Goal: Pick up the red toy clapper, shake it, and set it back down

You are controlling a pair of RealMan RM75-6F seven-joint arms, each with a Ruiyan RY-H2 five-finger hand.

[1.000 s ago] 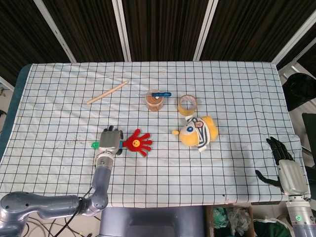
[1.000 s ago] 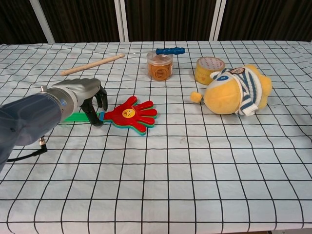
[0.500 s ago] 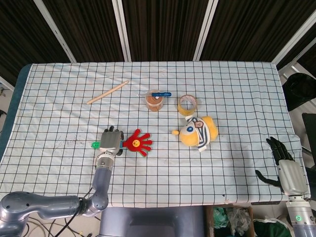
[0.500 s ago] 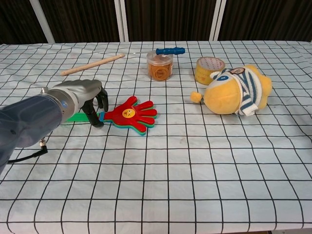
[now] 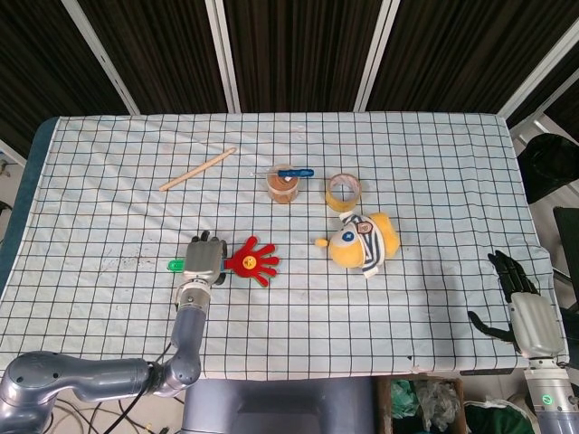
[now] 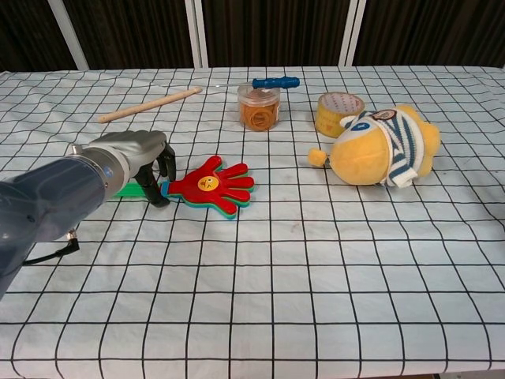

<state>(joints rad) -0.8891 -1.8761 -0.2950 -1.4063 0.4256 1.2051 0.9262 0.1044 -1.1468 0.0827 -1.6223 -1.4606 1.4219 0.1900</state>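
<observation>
The left arm reaches in from the table's near edge at about 7 o'clock, forearm low over the checked cloth, and its left hand [image 5: 202, 259] [image 6: 130, 155] sits knuckles-up over the green handle [image 6: 124, 189] of the red toy clapper [image 5: 252, 260] [image 6: 211, 185]. In the chest view its dark fingers [image 6: 157, 180] curl down around the handle, one on either side and tips at the cloth, but the hand appears still partly open around the handle, and whether it grips cannot be told. The clapper lies flat on the table [image 5: 434, 181], left of centre, its red palm and fingers pointing toward 3 o'clock and its handle end sticking out at 9 o'clock past the hand. The right hand [image 5: 517, 294] hangs off the table's right edge at about 4 o'clock, holding nothing, its dark fingers spread and pointing toward 12. At 12 o'clock from the clapper stands a small clear jar [image 5: 284, 185] [image 6: 259, 106] with brownish contents that cannot be made out, and a blue-handled screwdriver [image 5: 291, 173] [image 6: 272, 82] lies across its top. Just to the jar's 3 o'clock stands a roll of tape [image 5: 344, 191] [image 6: 338, 113], and beside that, toward 5 o'clock, a yellow plush toy [image 5: 364, 240] [image 6: 380, 146] in a striped top lies on its side. A wooden stick [image 5: 198, 168] [image 6: 150, 104] lies at about 10 o'clock from the jar.
</observation>
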